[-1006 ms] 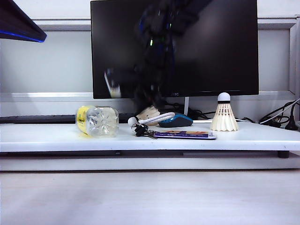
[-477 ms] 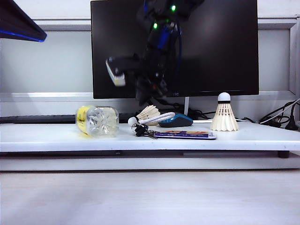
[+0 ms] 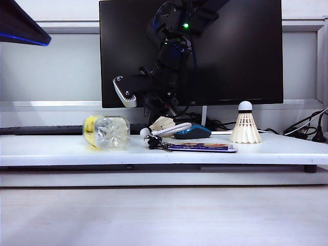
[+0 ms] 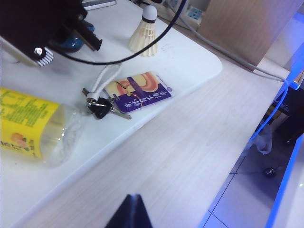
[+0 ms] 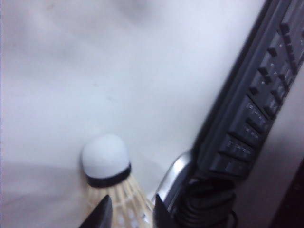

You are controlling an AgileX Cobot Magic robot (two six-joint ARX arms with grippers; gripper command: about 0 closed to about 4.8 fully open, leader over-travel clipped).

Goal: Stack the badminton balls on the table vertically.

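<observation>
While one badminton ball (image 3: 245, 125) stands upright toward the desk's (image 3: 51, 148) right end, straddles the second badminton ball (image 3: 162, 123), lying mid-desk, with the right claw (image 5: 129, 211), grip impossible to tell, and hangs the left claw (image 4: 133, 214) above the front edge, shut on nothing.

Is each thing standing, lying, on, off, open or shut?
Right-hand shuttlecock: standing, cork up.
Middle shuttlecock: lying on its side.
Plastic bottle: lying on its side.
Monitor: dark.
Right gripper: straddling middle shuttlecock's skirt; grip unclear.
Left gripper: over the wood surface; jaws shut.
</observation>
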